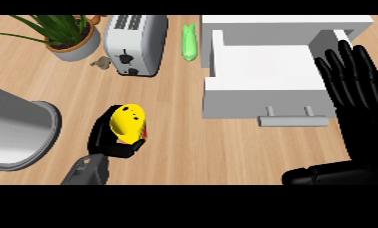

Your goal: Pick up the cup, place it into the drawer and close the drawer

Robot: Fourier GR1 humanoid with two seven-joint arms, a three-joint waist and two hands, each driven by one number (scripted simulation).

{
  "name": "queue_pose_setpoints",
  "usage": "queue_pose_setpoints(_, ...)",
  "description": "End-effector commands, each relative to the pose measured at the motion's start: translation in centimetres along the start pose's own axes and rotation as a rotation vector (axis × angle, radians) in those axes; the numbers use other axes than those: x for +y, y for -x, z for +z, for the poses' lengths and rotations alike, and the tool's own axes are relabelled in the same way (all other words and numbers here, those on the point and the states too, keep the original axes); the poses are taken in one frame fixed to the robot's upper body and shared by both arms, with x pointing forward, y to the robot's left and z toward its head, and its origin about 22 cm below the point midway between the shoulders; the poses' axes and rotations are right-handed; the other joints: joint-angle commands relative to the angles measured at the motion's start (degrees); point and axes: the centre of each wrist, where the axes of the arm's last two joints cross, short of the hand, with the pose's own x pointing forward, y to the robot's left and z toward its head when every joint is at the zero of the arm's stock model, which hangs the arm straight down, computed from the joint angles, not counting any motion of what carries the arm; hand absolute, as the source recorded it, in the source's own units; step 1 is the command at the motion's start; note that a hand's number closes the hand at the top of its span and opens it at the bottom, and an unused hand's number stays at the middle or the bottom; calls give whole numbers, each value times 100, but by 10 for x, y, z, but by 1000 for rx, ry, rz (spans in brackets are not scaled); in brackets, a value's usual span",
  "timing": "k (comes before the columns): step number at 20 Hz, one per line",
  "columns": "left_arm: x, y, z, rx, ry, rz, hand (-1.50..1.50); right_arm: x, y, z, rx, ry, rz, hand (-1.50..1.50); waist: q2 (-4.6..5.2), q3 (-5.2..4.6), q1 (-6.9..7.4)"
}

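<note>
A yellow cup lies tilted in my left hand, whose fingers curl round it at the lower left of the counter. The white drawer stands pulled open at the upper right, its inside bare, with a grey handle on its front. My right hand is open with straight fingers pointing up, beside the drawer's right edge and partly over it.
A silver toaster stands at the back, a potted plant to its left. A green object lies between toaster and drawer. A grey round pot sits at the left edge.
</note>
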Motion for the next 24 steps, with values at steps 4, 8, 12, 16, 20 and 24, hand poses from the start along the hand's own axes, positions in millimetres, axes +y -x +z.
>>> queue_pose_setpoints(4,-11,0,-3,-170,10,-11,150,-13,-9,-19,-7,17,4,-150,-2,-1,28)
queue_pose_setpoints(8,14,-8,5,-226,-103,-62,150,-13,16,-6,-8,23,-4,-150,11,-1,18)
queue_pose_setpoints(12,34,-18,13,-264,-199,-95,150,-10,-13,21,-6,4,5,-150,-10,1,-12)
queue_pose_setpoints(16,18,-47,-32,-343,-131,-40,150,-9,-3,4,9,15,8,-150,-20,6,50)
queue_pose_setpoints(20,9,-63,-29,-350,-8,-67,150,5,-12,1,30,6,34,-150,-28,5,75)
queue_pose_setpoints(24,-29,-104,-63,-316,60,-40,150,-2,7,7,12,17,11,-150,-44,14,111)
